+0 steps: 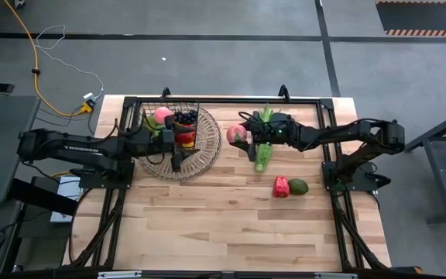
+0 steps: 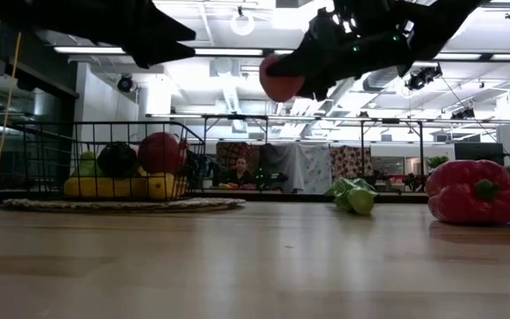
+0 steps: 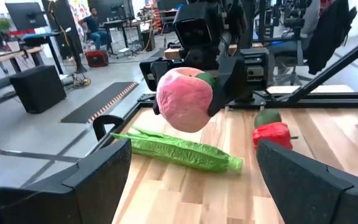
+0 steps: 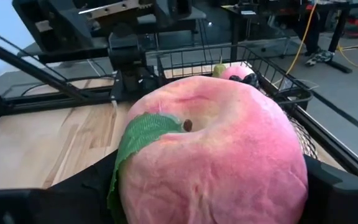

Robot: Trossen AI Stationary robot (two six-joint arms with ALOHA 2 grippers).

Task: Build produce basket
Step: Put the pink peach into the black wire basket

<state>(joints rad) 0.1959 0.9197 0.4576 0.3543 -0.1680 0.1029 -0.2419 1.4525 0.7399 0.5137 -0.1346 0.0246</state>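
high: straight down | low: table-level | wrists: facing each other (both show peach [image 3: 184,99])

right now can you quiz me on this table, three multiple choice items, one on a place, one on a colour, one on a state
1. Where does the long green stalk lie?
A. in the black wire basket
B. on the bare wood, below the right gripper
C. on the floor

2. What colour is the pepper next to the avocado?
A. red
B. yellow
C. purple

3. What is the state of the right gripper?
A. open and empty
B. shut on the stalk
C. holding a pink peach in the air

Answers:
1 B: the high view shows it on the planks right of the black wire basket.
2 A: it shows red in the high and low views.
3 C: the left wrist view shows the pink peach clamped between the fingers, clear of the table; the left gripper waits open by the basket.
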